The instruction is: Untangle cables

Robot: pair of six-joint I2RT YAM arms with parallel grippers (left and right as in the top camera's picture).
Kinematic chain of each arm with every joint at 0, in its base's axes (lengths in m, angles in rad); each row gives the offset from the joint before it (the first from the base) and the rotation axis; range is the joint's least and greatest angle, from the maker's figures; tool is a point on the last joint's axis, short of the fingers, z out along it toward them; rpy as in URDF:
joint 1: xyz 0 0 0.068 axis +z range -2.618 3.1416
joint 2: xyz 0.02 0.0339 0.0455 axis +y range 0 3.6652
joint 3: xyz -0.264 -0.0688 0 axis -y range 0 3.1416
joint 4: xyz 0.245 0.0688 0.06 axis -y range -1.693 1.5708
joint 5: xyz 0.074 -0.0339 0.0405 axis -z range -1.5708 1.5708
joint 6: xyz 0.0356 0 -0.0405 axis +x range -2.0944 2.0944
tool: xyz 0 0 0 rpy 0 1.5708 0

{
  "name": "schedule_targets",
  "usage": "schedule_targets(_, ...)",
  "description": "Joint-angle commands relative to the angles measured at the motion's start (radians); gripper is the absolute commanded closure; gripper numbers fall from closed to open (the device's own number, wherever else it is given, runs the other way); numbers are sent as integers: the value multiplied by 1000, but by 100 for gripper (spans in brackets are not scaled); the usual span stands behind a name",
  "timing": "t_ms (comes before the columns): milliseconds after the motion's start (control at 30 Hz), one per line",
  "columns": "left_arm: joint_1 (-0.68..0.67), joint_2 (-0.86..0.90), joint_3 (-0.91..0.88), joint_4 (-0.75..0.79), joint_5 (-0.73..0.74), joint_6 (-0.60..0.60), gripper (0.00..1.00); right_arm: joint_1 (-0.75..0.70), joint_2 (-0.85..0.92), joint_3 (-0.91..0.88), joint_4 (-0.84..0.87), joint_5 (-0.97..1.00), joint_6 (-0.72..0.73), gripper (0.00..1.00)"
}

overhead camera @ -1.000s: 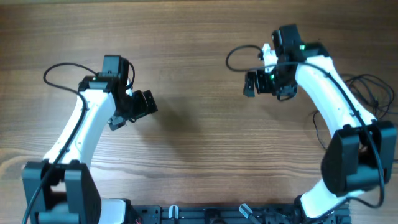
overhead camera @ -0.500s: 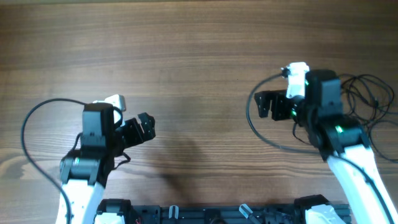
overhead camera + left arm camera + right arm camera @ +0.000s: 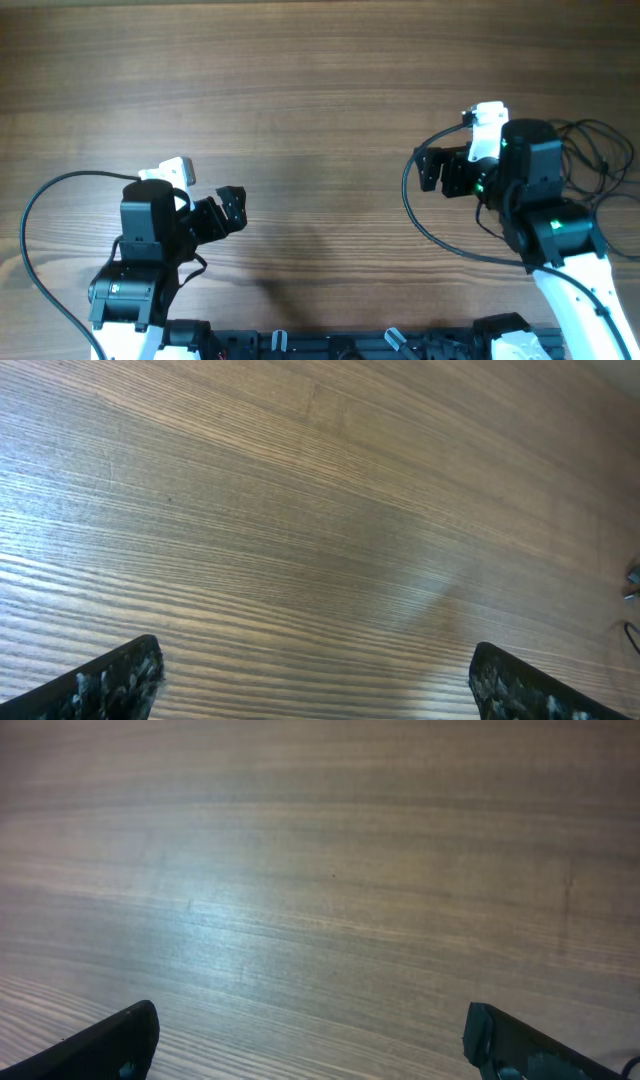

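The left arm [image 3: 150, 240], lower left, and the right arm [image 3: 535, 200], middle right, are bent and point inward over the table [image 3: 320, 90]. Both jaws are wide apart. Cables [image 3: 592, 148] lie at the right edge.

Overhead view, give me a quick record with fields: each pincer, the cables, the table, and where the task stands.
left pincer: open, holding nothing, over bare wood on the left side
right pincer: open, holding nothing, over bare wood on the right side
cables: thin black tangle at the table's right edge, apart from both pincers
table: brown wood grain
task state: neither pincer grips the cables; untangling not visibly under way
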Motion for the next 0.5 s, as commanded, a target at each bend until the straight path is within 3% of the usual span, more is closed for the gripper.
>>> schedule_targets(0,-3,8,-10,3,-10,-8,0,-4,53,-12,2,17,13,0)
schedule_targets(333,-3,23,-10,2,-10,-8,0,-3,26,-12,2,21,9,0)
schedule_targets(467,-3,23,-10,2,-10,-8,0,-3,-58,-12,1,157,8,0)
